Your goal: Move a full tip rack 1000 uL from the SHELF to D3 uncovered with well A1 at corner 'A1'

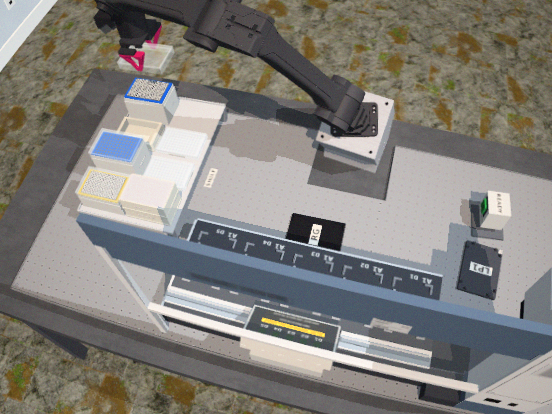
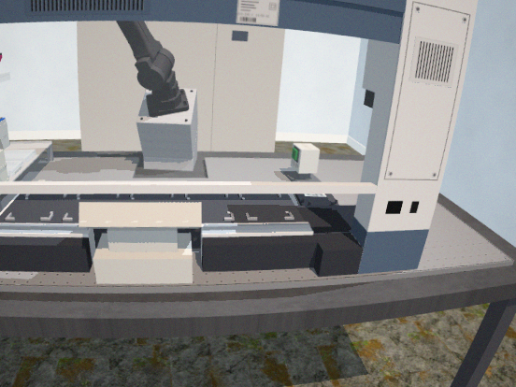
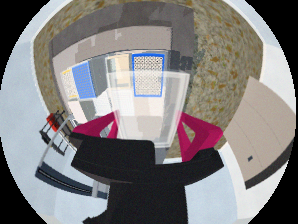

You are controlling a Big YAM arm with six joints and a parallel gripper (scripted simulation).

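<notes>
Three tip racks [image 1: 149,94] along the shelf [image 1: 200,112] near the bench [image 1: 60,270] far-left corner: blue-rimmed with tips, blue-plated bare [image 1: 116,148], yellow-rimmed with tips [image 1: 103,186]. Beside them, pale lidded plates and blocks. Beyond that corner, off the bench edge, gripper [image 1: 137,47] clamped on a clear cover [image 1: 156,56]. D3 [image 1: 315,255] vacant, RG nest [image 1: 315,232] just behind it, gantry beam [image 1: 300,290] just in front.

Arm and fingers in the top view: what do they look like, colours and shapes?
The arm is matte dark grey to black, built of chunky rounded links, bolted by a black flange to a pale grey square pedestal. The gripper has a black body and bright magenta fingers. No cables or markings show.
</notes>
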